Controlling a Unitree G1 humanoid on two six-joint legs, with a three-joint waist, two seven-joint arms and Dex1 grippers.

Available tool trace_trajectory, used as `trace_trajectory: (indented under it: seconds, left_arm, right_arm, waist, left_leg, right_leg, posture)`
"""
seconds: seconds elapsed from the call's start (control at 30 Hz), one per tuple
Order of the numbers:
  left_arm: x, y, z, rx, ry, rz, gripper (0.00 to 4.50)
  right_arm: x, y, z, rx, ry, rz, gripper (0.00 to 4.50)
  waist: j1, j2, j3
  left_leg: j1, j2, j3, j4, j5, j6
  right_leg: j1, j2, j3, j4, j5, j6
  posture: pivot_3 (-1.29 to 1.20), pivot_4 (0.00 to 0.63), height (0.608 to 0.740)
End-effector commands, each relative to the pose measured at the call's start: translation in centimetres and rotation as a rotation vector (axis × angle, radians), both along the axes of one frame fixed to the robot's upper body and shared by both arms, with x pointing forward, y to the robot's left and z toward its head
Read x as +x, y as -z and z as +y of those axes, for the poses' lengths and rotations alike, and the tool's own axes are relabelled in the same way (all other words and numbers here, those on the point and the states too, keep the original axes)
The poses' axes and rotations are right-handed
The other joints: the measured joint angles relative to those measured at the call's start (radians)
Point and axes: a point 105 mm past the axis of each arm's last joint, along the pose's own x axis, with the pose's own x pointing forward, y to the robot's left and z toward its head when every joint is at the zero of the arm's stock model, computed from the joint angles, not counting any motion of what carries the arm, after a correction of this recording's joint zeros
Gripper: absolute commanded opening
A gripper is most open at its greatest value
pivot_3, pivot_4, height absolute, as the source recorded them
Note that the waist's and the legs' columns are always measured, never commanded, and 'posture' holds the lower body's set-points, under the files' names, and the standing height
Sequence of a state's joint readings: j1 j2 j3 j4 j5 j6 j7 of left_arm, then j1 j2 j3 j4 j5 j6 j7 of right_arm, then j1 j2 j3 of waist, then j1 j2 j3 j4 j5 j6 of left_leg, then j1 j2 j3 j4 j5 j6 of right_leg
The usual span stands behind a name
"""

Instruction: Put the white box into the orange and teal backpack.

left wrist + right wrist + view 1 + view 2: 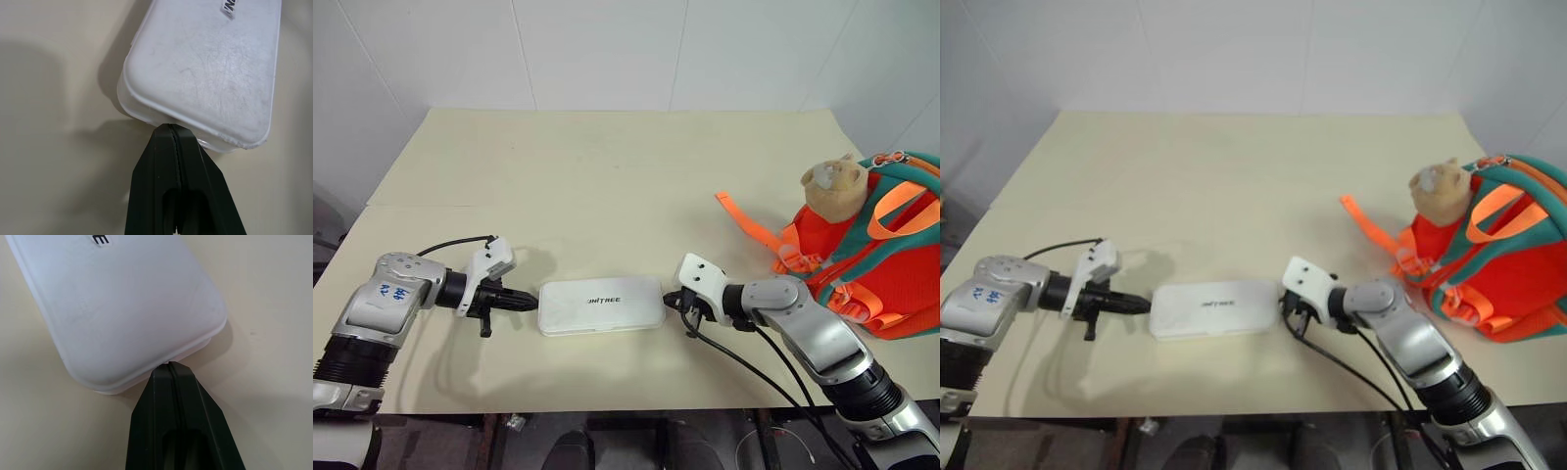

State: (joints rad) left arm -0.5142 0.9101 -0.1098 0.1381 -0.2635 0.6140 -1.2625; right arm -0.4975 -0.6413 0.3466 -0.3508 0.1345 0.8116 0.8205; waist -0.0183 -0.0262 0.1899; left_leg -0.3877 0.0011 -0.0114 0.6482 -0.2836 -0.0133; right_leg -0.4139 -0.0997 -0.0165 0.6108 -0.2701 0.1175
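The white box (pixel 601 305) is laid flat on the table (pixel 607 176), near the middle of its front edge, lid up with dark lettering visible. The left gripper (pixel 527 302) is placed at the box's left short end, fingers pressed together, tips touching the end wall just below the lid rim in the left wrist view. The right gripper (pixel 672 300) is placed at the box's right short end, fingers likewise pressed together, tips against the rim seam. Nothing is pinched by either. The orange and teal backpack (pixel 876 264) is seen by the table's right edge, well apart from the box, with a tan bear head (pixel 835 186) on top and an orange strap (pixel 749 220) trailing toward the table's middle.
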Motion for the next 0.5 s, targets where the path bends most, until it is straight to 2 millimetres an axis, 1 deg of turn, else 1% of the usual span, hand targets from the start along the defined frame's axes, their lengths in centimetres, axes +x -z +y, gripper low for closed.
trace_trajectory:
  seconds: [0.03, 0.23, 0.4, 0.5]
  left_arm:
    - [0.3, -0.5, -1.4, -0.014, 0.070, -0.033, 0.00]
    - [0.5, -0.5, -1.8, -0.017, 0.089, -0.030, 0.00]
    - [0.6, -0.8, -0.6, -0.002, 0.039, -0.050, 0.00]
    - [0.8, -0.9, 0.6, 0.019, 0.002, -0.063, 0.00]
  right_arm:
    - [-1.2, -0.8, 1.3, 0.023, -0.075, -0.021, 0.12]
    - [-1.2, -0.7, 0.8, 0.004, -0.061, -0.026, 0.12]
    - [-1.2, -0.9, -0.3, -0.009, -0.033, -0.028, 0.12]
    - [-1.2, -1.0, -1.1, -0.022, -0.014, -0.034, 0.12]
  waist:
    - [0.003, 0.000, 0.000]
    - [0.016, 0.000, 0.000]
    - [0.016, 0.000, 0.000]
    - [0.017, 0.000, 0.000]
  left_leg:
    - [0.000, 0.000, 0.000, 0.000, 0.000, 0.000]
    - [0.000, 0.000, 0.000, 0.000, 0.000, 0.000]
    - [0.000, 0.000, 0.000, 0.000, 0.000, 0.000]
    - [0.000, 0.000, 0.000, 0.000, 0.000, 0.000]
  right_leg:
    - [0.000, 0.000, 0.000, 0.000, 0.000, 0.000]
    - [0.000, 0.000, 0.000, 0.000, 0.000, 0.000]
    - [0.000, 0.000, 0.000, 0.000, 0.000, 0.000]
    - [0.000, 0.000, 0.000, 0.000, 0.000, 0.000]
  posture:
    - [0.00, 0.150, 0.740]
    - [0.00, 0.150, 0.740]
    - [0.00, 0.150, 0.740]
    - [0.00, 0.150, 0.740]
